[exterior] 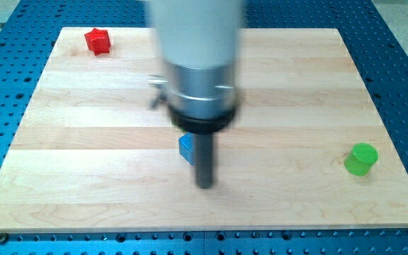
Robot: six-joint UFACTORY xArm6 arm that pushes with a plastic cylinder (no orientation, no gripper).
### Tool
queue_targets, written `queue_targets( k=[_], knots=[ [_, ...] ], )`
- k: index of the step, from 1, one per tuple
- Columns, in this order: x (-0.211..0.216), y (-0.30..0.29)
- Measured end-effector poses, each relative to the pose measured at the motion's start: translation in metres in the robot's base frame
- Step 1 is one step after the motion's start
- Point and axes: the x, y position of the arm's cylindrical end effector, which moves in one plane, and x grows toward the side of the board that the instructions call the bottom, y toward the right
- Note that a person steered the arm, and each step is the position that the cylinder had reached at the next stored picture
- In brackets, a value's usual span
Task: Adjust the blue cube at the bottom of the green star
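Note:
The blue cube (186, 148) lies near the middle of the wooden board (83, 156), partly hidden behind my rod. My tip (205, 185) rests on the board just to the lower right of the blue cube, close to it or touching. Only a sliver of the green star shows, just above the blue cube; the arm's body covers the board's upper middle and hides the rest.
A red star (98, 41) sits at the board's top left corner. A green cylinder (360, 159) stands at the right side. The blue perforated table (402, 71) surrounds the board. The arm's white and dark body (198, 64) fills the upper centre.

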Motion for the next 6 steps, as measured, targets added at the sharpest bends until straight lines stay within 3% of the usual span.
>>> queue_targets(
  k=[1, 4, 5, 6],
  knots=[
    [-0.022, 0.008],
    [-0.031, -0.07],
    [-0.05, -0.119],
    [-0.07, -0.133]
  ],
)
